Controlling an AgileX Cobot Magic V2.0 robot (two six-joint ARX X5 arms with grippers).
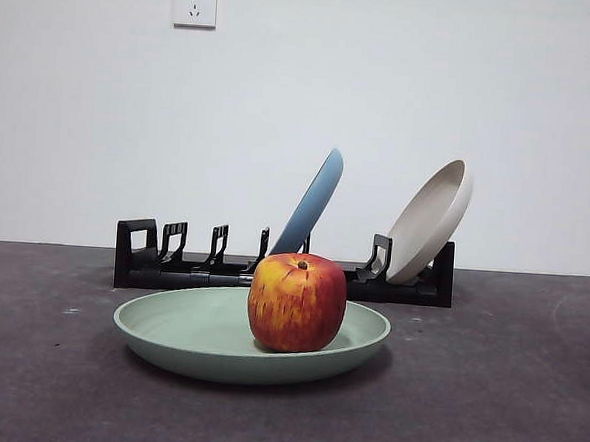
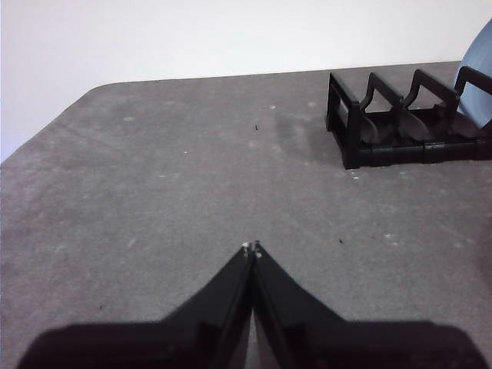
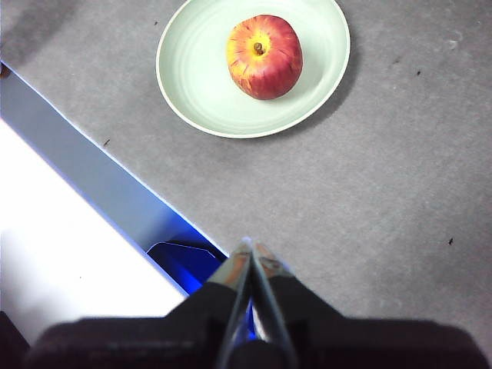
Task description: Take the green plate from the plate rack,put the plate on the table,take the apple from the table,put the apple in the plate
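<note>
1. The apple [image 1: 297, 302] sits inside the green plate [image 1: 183, 326], touching its floor and a little off centre, with the stem dimple pointing up.
2. The green plate lies flat on the table [image 1: 505, 394], in front of the plate rack [image 1: 162, 263] and well in from the table's edges.
3. The plate rack stands along the far side of the table and holds a blue plate [image 1: 311, 204] and a beige plate [image 1: 430, 219], both leaning in their slots; the other slots are bare.
4. The right gripper [image 3: 251, 247] hangs above the near part of the table, close to its edge; its jaws are pressed together and carry nothing. The plate and apple lie straight ahead of it.
5. The left gripper [image 2: 251, 247] is also closed on nothing. It hovers over bare table, with only the end of the plate rack [image 2: 400, 123] ahead of it; the plate and apple are out of its view.
6. Judged from this, the right arm is the nearer one to the apple, and both placing steps look finished, so no further reach seems called for.
</note>
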